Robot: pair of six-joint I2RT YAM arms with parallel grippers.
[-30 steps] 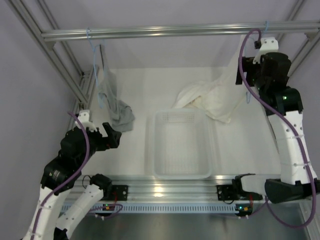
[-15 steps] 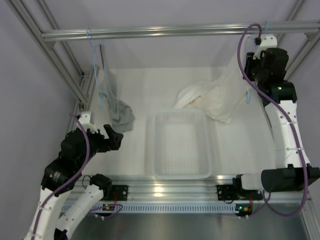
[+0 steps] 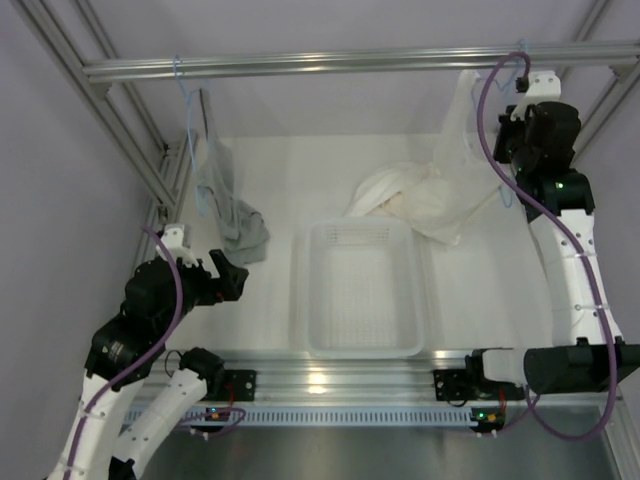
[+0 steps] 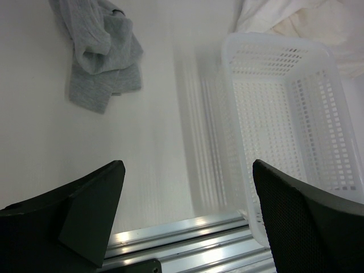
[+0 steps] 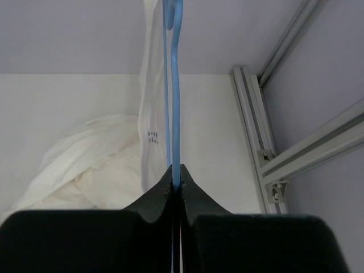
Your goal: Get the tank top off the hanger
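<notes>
The white tank top (image 3: 425, 200) hangs by a strap from the blue hanger (image 3: 521, 52) on the top rail at the back right. Most of its fabric lies bunched on the table behind the basket. In the right wrist view the hanger (image 5: 175, 102) runs straight up from my right gripper (image 5: 176, 169), which is shut on its thin blue bar, with the tank top (image 5: 96, 159) just to the left. My left gripper (image 4: 187, 166) stands open over the near-left table with nothing between its fingers.
A smaller grey garment (image 3: 232, 215) hangs from a second blue hanger (image 3: 183, 88) at the back left and trails onto the table. A white perforated basket (image 3: 300, 290) sits mid-table. Aluminium frame posts (image 5: 267, 148) stand close on the right.
My right gripper has stayed at about the same height and shut on the hanger bar. The tank top's strap is still about as high as before. The left arm stayed put.
</notes>
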